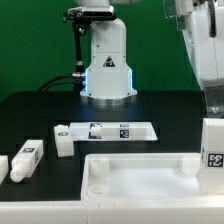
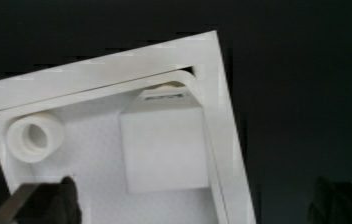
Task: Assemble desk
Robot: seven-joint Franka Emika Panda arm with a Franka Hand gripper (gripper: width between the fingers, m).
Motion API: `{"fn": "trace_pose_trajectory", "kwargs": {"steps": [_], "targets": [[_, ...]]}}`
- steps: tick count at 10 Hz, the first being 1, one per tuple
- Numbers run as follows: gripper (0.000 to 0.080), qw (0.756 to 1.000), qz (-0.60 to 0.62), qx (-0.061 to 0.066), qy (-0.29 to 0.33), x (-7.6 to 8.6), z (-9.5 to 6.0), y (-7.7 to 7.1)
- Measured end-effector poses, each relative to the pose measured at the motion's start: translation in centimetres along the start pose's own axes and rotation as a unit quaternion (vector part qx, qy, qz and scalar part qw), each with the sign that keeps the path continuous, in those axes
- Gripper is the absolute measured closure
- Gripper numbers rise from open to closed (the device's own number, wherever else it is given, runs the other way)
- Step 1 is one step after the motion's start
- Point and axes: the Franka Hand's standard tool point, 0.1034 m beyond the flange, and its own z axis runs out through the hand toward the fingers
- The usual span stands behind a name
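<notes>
bright even light, whites washed out, wrist view soft, slightly blurred

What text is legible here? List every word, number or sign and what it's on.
No readable words or numbers anywhere.
Robot base: a black triangular sign, symbol too small to read.
Marker board: black-and-white square tags, patterns only.
Upright leg: one such tag, pattern only.
Lying leg: a dark mark, too blurred to read.

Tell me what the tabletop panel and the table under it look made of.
Tabletop panel: probably white plastic, smooth with a dull sheen. Its raised rim and round socket look moulded in one piece.
Table: black and matte, no glare. It could be cloth, a mat or painted board; the views cannot settle which.
</notes>
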Motion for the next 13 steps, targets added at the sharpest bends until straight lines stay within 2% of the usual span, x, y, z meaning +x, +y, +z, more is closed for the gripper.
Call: {"fn": "trace_pose_trajectory", "kwargs": {"steps": [3, 5, 6, 9, 11, 12, 13], "targets": [[0.015, 0.999, -0.033, 0.0, 0.001, 0.2, 0.0, 0.1], [0.015, 0.995, -0.096, 0.001, 0.003, 2.4, -0.6, 2.0], [0.015, 0.991, -0.135, -0.007, 0.006, 3.0, -0.7, 3.4], [0.015, 0.974, -0.227, -0.009, 0.007, 2.9, -0.7, 3.5], [0.015, 0.952, -0.306, -0.01, 0.007, 3.0, -0.6, 3.5], [0.015, 0.941, -0.337, -0.004, 0.011, 3.5, 0.0, 4.1], [0.015, 0.929, -0.37, -0.008, 0.015, 4.4, 0.9, 6.1]]}}
